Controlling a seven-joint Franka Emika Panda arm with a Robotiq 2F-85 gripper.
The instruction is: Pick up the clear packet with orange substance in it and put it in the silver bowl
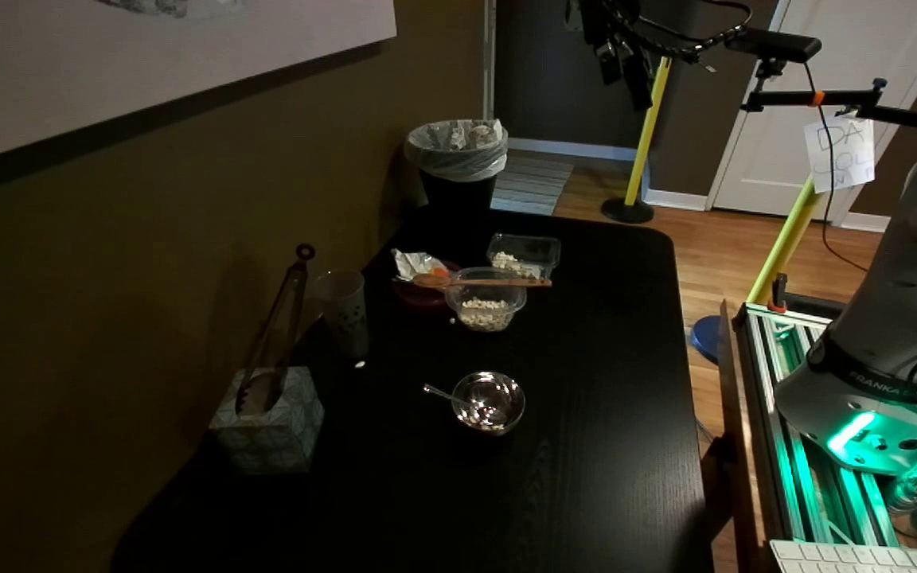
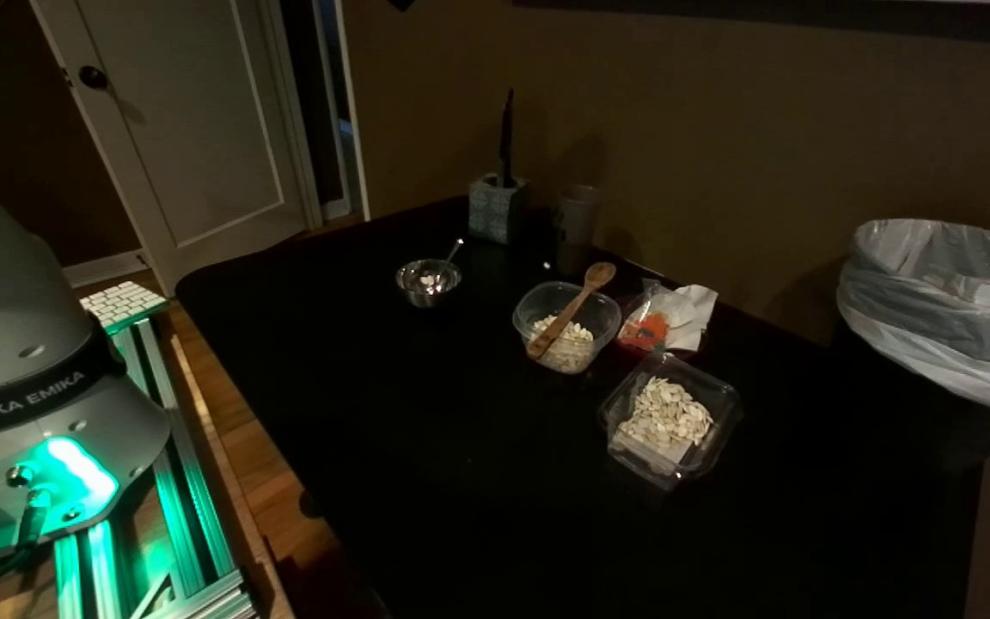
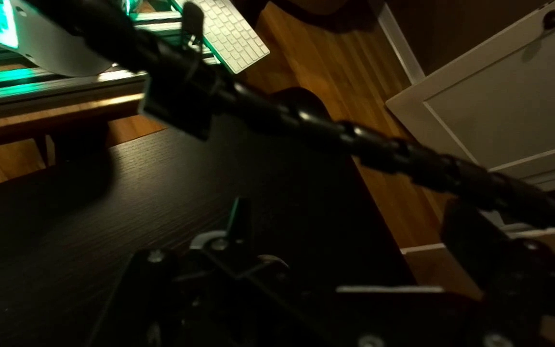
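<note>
Lying well apart from pincer [image 1: 626,82], orange packet [image 2: 647,330]

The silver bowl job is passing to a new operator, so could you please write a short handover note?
Gripper: looks open, raised above the table, nothing seen in it.
Orange packet: on or in the red dish, beside white paper.
Silver bowl: upright on the table, holding pale bits and a metal utensil.
Done: no transfer yet; packet outside the bowl.
Left: grasp the packet, lift it, set it in the bowl.
</note>
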